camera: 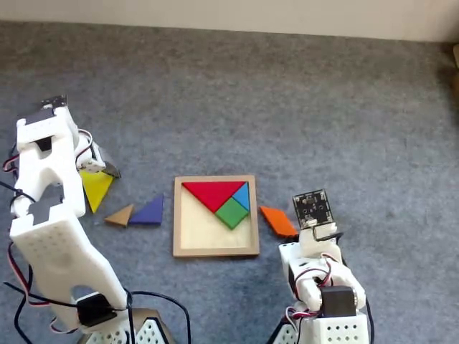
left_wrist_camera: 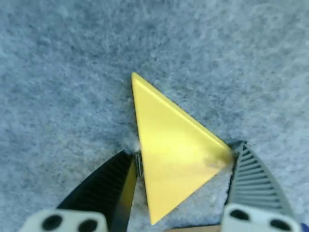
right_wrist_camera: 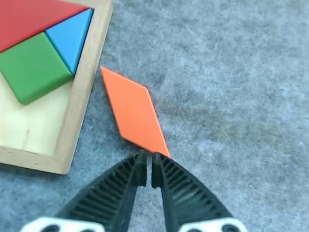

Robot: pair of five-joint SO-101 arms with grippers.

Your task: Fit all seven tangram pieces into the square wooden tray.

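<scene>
high view: the square wooden tray (camera: 215,251) holds red triangle (camera: 213,193), blue triangle (camera: 242,196) and green square (camera: 232,212); tan triangle (camera: 120,216) and navy triangle (camera: 149,212) lie left of it. left wrist view: left gripper (left_wrist_camera: 183,154) jaws are closing on the yellow triangle (left_wrist_camera: 169,140). right wrist view: right gripper (right_wrist_camera: 147,164) jaws are closed, tips at a corner of the orange parallelogram (right_wrist_camera: 133,112) beside the tray.
</scene>
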